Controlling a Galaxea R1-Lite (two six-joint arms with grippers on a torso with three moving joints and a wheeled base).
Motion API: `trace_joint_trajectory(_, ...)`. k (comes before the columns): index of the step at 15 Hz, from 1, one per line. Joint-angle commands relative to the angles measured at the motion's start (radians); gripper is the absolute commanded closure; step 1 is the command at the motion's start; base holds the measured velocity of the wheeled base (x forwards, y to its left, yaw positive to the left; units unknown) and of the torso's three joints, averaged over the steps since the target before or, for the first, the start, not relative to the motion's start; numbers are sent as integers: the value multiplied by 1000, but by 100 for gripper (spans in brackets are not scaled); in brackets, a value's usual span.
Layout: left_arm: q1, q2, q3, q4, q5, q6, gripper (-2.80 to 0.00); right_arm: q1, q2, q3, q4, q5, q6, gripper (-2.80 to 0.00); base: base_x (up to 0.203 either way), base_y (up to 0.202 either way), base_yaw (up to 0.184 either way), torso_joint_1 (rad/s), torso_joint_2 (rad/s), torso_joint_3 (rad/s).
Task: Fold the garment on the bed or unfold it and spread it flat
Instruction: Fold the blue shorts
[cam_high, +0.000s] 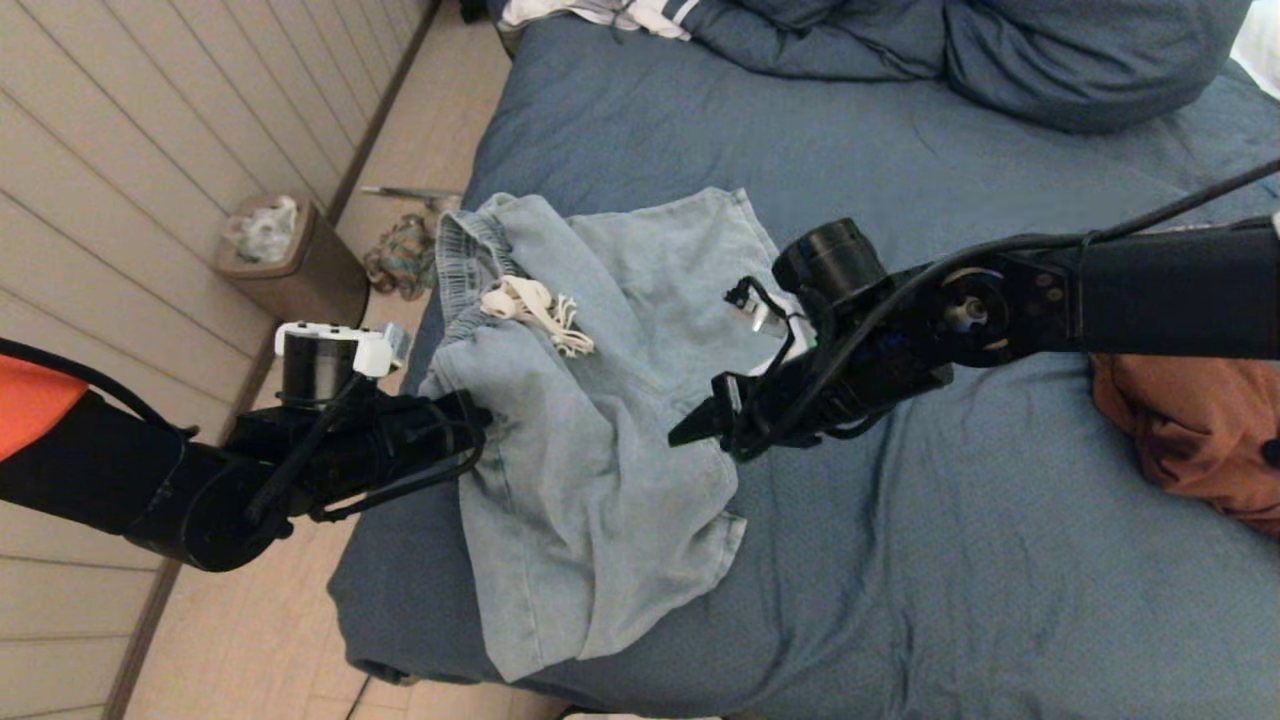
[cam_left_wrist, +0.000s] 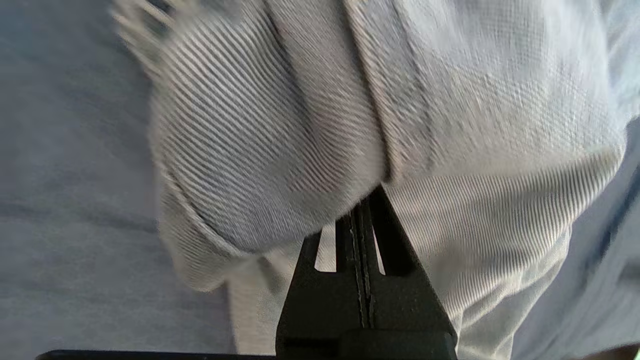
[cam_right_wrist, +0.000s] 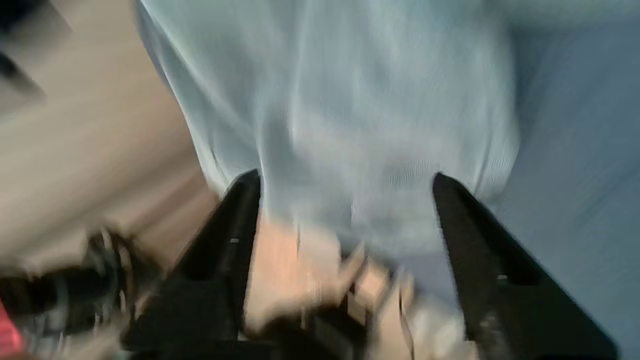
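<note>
Left gripper (cam_left_wrist: 361, 210) jaws pinched together on the near-left edge of the light blue shorts (cam_high: 590, 400), at the bed's (cam_high: 1000, 560) left side; right gripper (cam_high: 700, 425) jaws spread apart, holding nothing, hovering just over the shorts' right edge. Shorts lie rumpled with long axis running near-to-far, waistband and white drawstring (cam_high: 540, 310) far-left, so the left arm has the cloth. Right wrist view is smeared; hems under folds can't be made out.
</note>
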Motion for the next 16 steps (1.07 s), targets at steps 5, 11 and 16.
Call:
trace_joint_trajectory(5,4,-15,17,-5,-1,-3,0,53,-38,118,84,-57,-96,-280,0,0,0,0,0,0)
trace_joint_trajectory(11,3,0,28,-3,-33,-5,0,59,85,147,37,-210,-123,-280,0,0,0,0,0,0)
trace_joint_trajectory(16,1,4,25,-5,-33,-6,0,97,134,162,-74,-219,-97,-280,0,0,0,0,0,0)
